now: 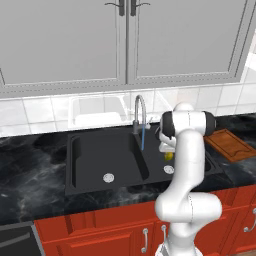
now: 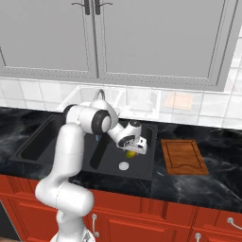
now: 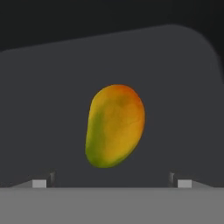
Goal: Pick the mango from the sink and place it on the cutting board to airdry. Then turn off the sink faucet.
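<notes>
Black and matte, the sink (image 1: 90,160) spans the table; the sink faucet (image 1: 139,116) runs a thin blue stream between the basins. Right of it, the mango (image 3: 115,126) lies on the right basin's floor, with the tool (image 3: 112,181) spread wide above it. It looks firm, light, wet and probably slippery, so pinch across its narrow middle. Farthest right waits the cutting board (image 1: 231,144).

Above the mango (image 3: 115,126) in the right basin of the sink (image 1: 90,167) the way down is free, wide-spread fingertips (image 3: 40,183) flanking it; the faucet (image 1: 140,116) and its water stream stand at the divider, the cutting board (image 2: 183,157) unobstructed
</notes>
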